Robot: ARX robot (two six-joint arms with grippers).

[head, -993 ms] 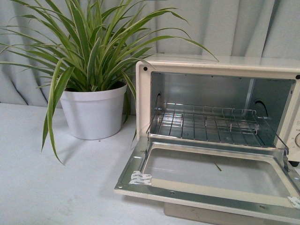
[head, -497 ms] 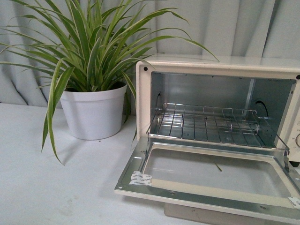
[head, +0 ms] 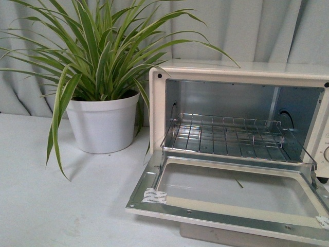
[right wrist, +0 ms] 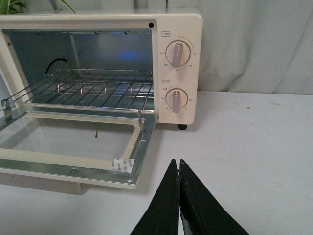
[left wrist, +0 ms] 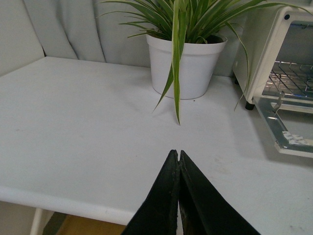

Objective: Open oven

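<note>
Both grippers sit clear of the oven (head: 239,149), jaws pressed together and holding nothing: left gripper (left wrist: 178,155) over bare white surface (left wrist: 88,127), right gripper (right wrist: 178,164) over the surface in front of the oven's control side. You can see the oven at the right of the front view, beside the potted spider plant (head: 103,82), with its glass door (head: 231,193) already dropped flat and the wire rack (head: 226,136) and shiny interior exposed. Judged from that, the task looks done; no pull seems left. The door's long axis runs side to side across the oven front, so any further contact would come along its front edge; the handle bar itself is under the door and mostly hidden. Right arm is the nearer one: the door corner lies just beside and ahead of its jaws, below the two knobs (right wrist: 177,76). Left arm is well apart, with the plant pot (left wrist: 186,66) ahead of it and open surface between it and the oven.
</note>
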